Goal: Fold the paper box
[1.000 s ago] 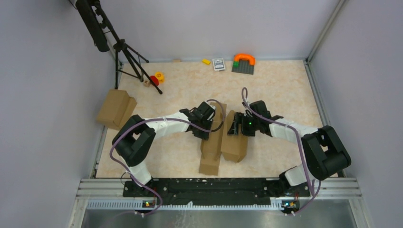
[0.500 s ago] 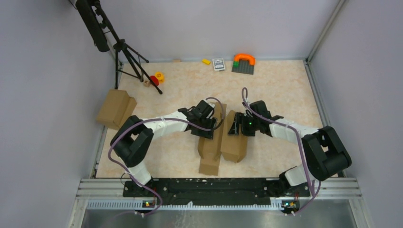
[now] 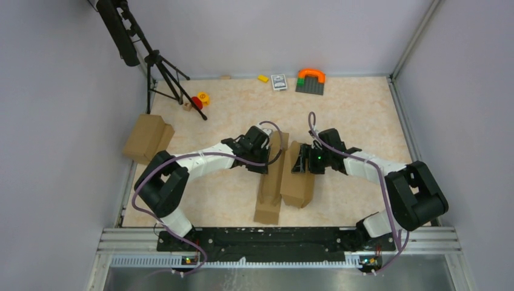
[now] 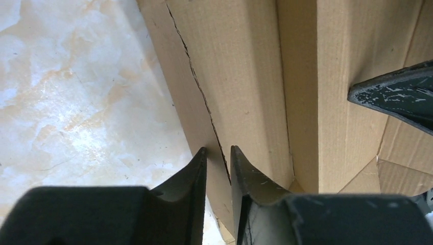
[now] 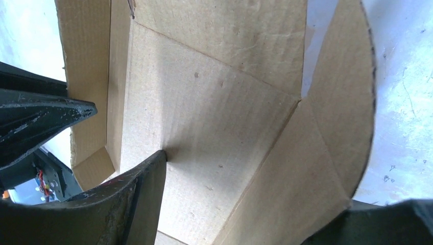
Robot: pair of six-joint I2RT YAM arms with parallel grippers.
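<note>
The plain brown cardboard paper box (image 3: 271,189) lies half folded in the middle of the beige marbled tabletop (image 3: 357,121). Its longest strip reaches nearest the arm bases, and a shorter, raised section sits at that strip's right side.

At the box's left side, about halfway along it, the left claw (image 3: 264,162) has its fingers (image 4: 196,171) drawn nearly together. In the left wrist view they nip the edge of an upright cardboard wall, just where a crack runs down it.

At the box's right side, level with the left claw, the right claw (image 3: 299,163) stands with its fingers wide apart. A panel and an angled corner flap lie between them. One fingertip (image 5: 155,166) touches the inner face of the panel at a crease, and the other finger sits behind the flap.

Well to the left of the box and a little farther back rests a bulkier brown carton with a stepped top (image 3: 147,138).

Farther back on that side stand a black tripod (image 3: 166,79) and small red and yellow toys (image 3: 200,99).

Straight behind the box, along the far edge, lie a small yellow brick (image 3: 263,78), a card pack (image 3: 279,82) and a grey baseplate (image 3: 310,88) carrying an orange arch (image 3: 311,74).
</note>
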